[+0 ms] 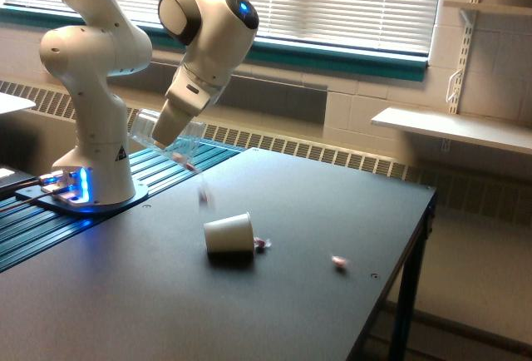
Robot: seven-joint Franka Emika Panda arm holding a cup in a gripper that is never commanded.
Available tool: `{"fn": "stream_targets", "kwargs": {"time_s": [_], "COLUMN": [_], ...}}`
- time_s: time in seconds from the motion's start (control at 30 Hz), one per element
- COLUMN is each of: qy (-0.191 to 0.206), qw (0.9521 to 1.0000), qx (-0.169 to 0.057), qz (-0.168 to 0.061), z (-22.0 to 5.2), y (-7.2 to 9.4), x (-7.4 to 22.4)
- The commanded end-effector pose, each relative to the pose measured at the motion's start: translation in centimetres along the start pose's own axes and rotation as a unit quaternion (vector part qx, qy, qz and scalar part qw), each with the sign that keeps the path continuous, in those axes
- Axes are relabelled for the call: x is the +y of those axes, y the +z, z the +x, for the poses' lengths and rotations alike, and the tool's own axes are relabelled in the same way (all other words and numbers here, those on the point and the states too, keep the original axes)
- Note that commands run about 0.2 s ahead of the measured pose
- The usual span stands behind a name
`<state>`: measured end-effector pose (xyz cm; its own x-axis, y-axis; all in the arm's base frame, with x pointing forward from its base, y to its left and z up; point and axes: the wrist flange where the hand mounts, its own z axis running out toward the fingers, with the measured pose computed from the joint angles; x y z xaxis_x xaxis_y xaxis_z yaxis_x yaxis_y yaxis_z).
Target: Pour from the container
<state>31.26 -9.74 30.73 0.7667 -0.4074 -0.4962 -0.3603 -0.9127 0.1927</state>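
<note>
My gripper is shut on the clear plastic cup, which is tipped with its mouth down toward the exterior view's right. A few reddish-pink pieces show at its lower rim. One pink piece is blurred in mid-air below the cup. The white paper cup lies on its side on the dark table, mouth toward the right. A pink piece rests at its mouth, and another lies further right on the table.
The arm's white base stands on a blue-ribbed platform at the left. The table's right edge drops off to the floor. A wall shelf hangs at the right, with blinds behind.
</note>
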Motion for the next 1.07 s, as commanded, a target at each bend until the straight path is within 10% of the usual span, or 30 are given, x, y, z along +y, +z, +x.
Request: {"fn": "stream_targets", "kwargs": {"time_s": [0.03,1.07], "qy": [-0.018,-0.017], "qw": [0.9998,0.9987], "qx": [0.003,0.046], "qz": [-0.012,-0.013], "z": [0.0,-1.0], "y": [-0.1,-1.3], "x": [-0.8,-2.4]}}
